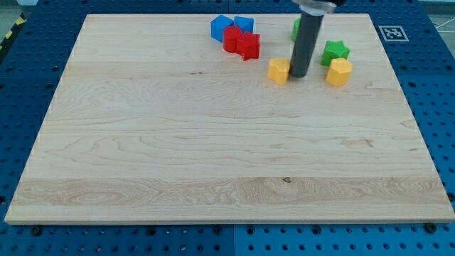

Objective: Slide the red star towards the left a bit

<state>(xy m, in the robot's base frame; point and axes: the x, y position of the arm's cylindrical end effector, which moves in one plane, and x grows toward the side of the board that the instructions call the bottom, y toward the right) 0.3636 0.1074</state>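
Observation:
The red star [249,47] lies near the view's top, right of centre, touching a second red block [231,38] on its upper left. My tip [299,75] rests on the board to the lower right of the red star, right beside a yellow block [279,70] on its left. The tip stands apart from the red star.
Two blue blocks [221,27] [244,23] sit just above the red pair. A green star [335,51] and a second yellow block [339,72] lie right of the rod. Another green block [294,28] is partly hidden behind the rod. The wooden board [213,156] lies on a blue pegboard.

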